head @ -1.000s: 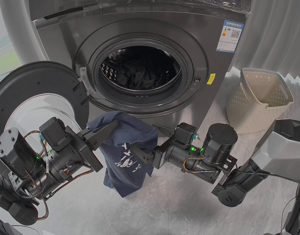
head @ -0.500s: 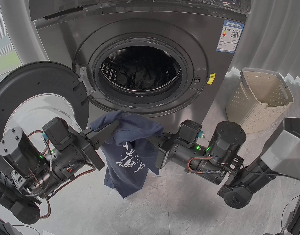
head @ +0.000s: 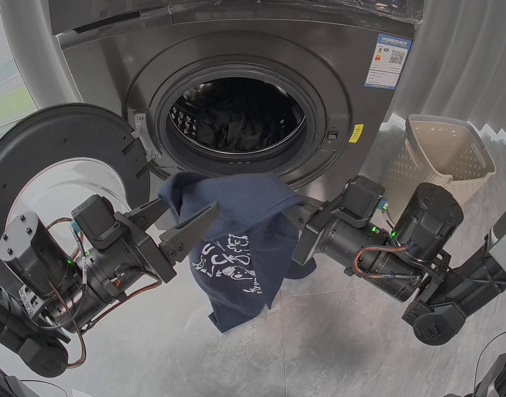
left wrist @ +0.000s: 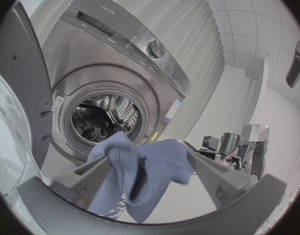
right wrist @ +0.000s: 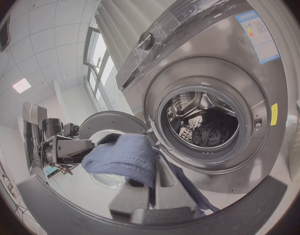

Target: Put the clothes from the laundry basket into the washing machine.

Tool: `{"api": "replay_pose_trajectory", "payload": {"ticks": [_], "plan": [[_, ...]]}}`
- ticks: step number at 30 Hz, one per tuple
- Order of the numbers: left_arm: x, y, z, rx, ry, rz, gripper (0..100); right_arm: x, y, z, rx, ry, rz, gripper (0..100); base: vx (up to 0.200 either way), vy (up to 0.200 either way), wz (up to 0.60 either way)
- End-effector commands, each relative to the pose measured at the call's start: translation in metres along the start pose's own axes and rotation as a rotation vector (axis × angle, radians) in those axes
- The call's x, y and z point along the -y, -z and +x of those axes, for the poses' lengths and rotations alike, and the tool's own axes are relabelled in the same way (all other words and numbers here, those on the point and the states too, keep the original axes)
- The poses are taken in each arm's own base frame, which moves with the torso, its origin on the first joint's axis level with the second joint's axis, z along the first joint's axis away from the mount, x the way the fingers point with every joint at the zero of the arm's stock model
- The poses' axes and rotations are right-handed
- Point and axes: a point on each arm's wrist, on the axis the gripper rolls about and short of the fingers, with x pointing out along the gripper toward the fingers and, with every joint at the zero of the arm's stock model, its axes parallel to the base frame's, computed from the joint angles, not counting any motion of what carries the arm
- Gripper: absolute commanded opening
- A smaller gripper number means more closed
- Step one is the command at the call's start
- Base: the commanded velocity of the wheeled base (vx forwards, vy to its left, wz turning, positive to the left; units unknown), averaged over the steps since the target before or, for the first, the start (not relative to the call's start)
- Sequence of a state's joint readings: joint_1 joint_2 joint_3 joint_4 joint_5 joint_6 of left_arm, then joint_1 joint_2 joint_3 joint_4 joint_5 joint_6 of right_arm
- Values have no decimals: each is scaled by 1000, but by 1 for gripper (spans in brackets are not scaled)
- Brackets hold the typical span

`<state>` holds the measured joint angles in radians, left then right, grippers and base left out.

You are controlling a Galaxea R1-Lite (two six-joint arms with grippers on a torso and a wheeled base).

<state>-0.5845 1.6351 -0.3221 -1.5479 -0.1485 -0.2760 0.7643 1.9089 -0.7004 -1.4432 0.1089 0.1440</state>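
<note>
Pale veined floor tiles (head: 319,354) meet a pleated white curtain (head: 467,45). The round glass-centred door (head: 60,133) hangs open at left. The left gripper (head: 189,208) gapes wide around a limp navy T-shirt with white print (head: 242,243). The right gripper (right wrist: 157,167) pinches the shirt's other shoulder below the mouth of the brushed-grey metal washing machine (head: 346,84), whose drum holds dark crumpled laundry (head: 236,122). A perforated beige plastic laundry basket (head: 445,161) stands at right.

This is looking like a laundry corner set up inside an office-like room. A front-loading washing machine (head: 236,45) is standing at 12 o'clock, its door (head: 60,139) hanging open toward 9 o'clock. A perforated laundry basket (head: 410,186) is sitting at 2 o'clock on grey floor tiles (head: 319,354). Pale curtains (head: 467,39) are hanging behind, and a panelled ceiling (right wrist: 48,49) is spreading overhead.
</note>
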Motion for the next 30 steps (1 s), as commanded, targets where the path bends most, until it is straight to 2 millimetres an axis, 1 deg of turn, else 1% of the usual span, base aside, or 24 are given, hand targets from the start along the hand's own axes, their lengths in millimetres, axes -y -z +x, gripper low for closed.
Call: {"api": "replay_pose_trajectory", "payload": {"ticks": [1,8,11,13,16,17,18,19,21,26,28,30], "plan": [[0,0,0,2,-2,-4,100,-2,-15,-7,37,-2,-5,0,0,0,0],[-1,-1,-1,1,-9,-4,100,-2,-16,-9,36,17,2,0,0,0,0],[-9,-1,-3,-1,-39,2,100,-2,-16,-10,36,17,2,0,0,0,0],[-12,1,-4,-11,-53,1,100,-3,-20,-11,47,15,1,0,0,0,0],[-16,5,-5,-31,-66,1,100,-4,-22,-15,45,15,2,0,0,0,0],[-18,12,-6,-60,-79,-3,100,-4,-23,-20,41,16,2,0,0,0,0],[-18,12,-6,-60,-79,-3,100,-4,-23,-20,41,16,2,0,0,0,0],[-20,16,-6,-77,-86,-6,100,-5,-23,-24,35,17,3,0,0,0,0],[-24,28,-5,-124,-104,-5,100,-6,-24,-33,23,19,5,0,0,0,0],[-36,45,-1,-187,-141,6,100,-8,-27,-49,11,20,6,0,0,0,0],[-38,51,0,-210,-147,6,100,-9,-29,-52,11,20,6,0,0,0,0],[-43,62,3,-250,-157,7,100,-8,-30,-53,14,24,5,0,0,0,0]]}}
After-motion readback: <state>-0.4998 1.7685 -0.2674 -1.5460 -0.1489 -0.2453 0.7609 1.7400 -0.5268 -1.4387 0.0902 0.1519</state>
